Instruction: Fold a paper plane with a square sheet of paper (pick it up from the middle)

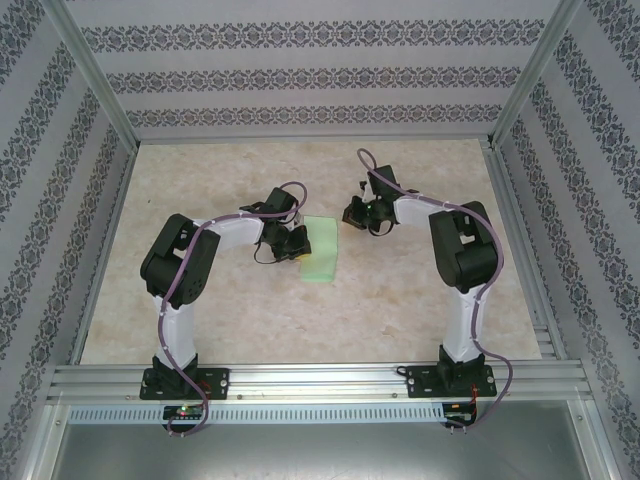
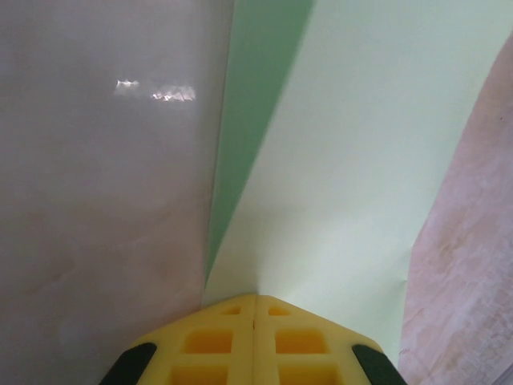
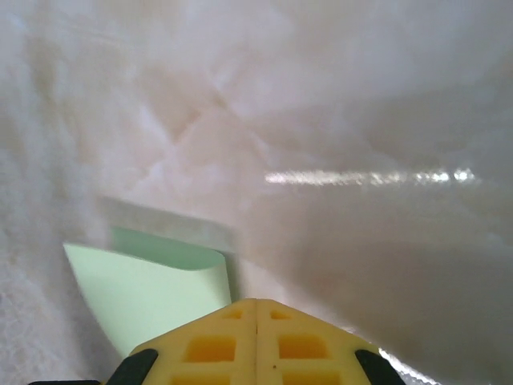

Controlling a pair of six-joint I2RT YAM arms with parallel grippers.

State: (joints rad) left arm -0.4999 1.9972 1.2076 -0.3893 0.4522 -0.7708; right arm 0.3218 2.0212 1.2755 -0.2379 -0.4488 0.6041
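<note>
I saw the square sheet of paper [image 1: 322, 252] lying about the middle of the table [image 1: 200, 180], between the two claws and partly folded, so it read as a narrow strip from above. The left claw [image 1: 293, 240] sat at the sheet's left edge. In its wrist view the yellow fingers [image 2: 216, 341] were pressed together, tips right at the paper's near edge. I couldn't tell if any paper was caught between them. A pale flap rose ahead of the tips, with a darker green shaded band along its left side.

The right claw [image 1: 352, 213] was near the sheet's far right corner, low over bare table and also pressed together, pinching nothing. In its wrist view the sheet lay just left of the fingertips, and its nearest edge curled up a little.
</note>
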